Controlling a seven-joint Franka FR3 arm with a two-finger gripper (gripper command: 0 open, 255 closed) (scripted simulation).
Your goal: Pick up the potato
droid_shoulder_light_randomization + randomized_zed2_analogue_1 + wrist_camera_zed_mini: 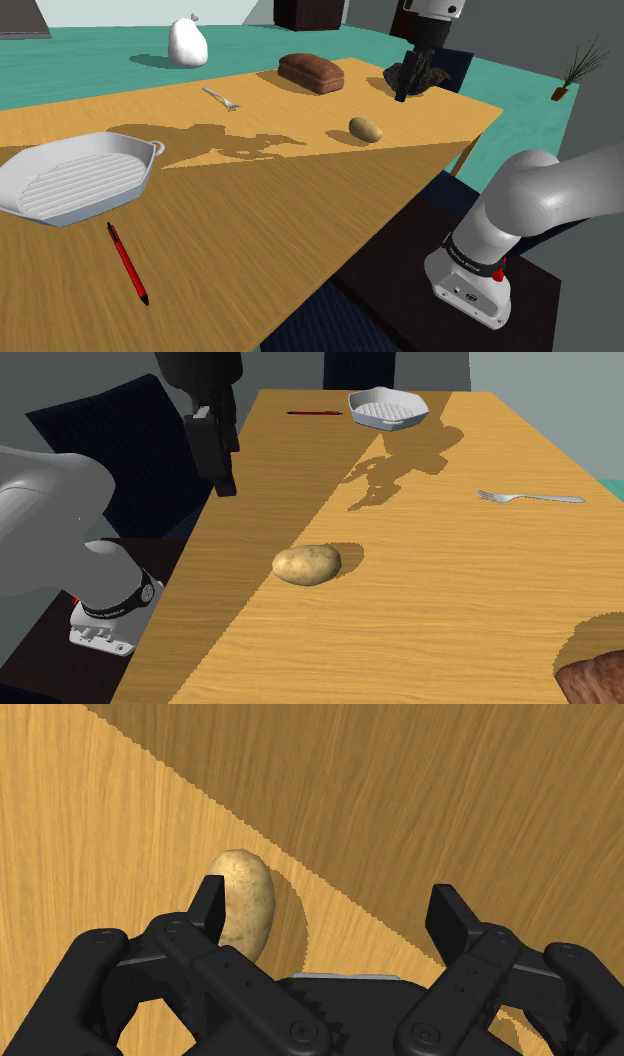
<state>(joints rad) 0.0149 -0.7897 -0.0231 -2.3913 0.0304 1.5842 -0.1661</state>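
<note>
A brown potato is seen lying on the wooden table, apart from the dark bread loaf and toward the shoulder view's lower right of it, just at the border of a shadow cast across the tabletop. The black gripper is held in the air to the shoulder view's right of the loaf, clear of the table. Its fingers are spread wide and nothing is clasped between them. In the wrist view the potato is overlapped by one finger (the other stands well apart from it), though contact seems unlikely, height being hard to judge there. A fork is laid to the shoulder view's left of the loaf, and a white ribbed dish and a red pen are found farther off on that same side.
</note>
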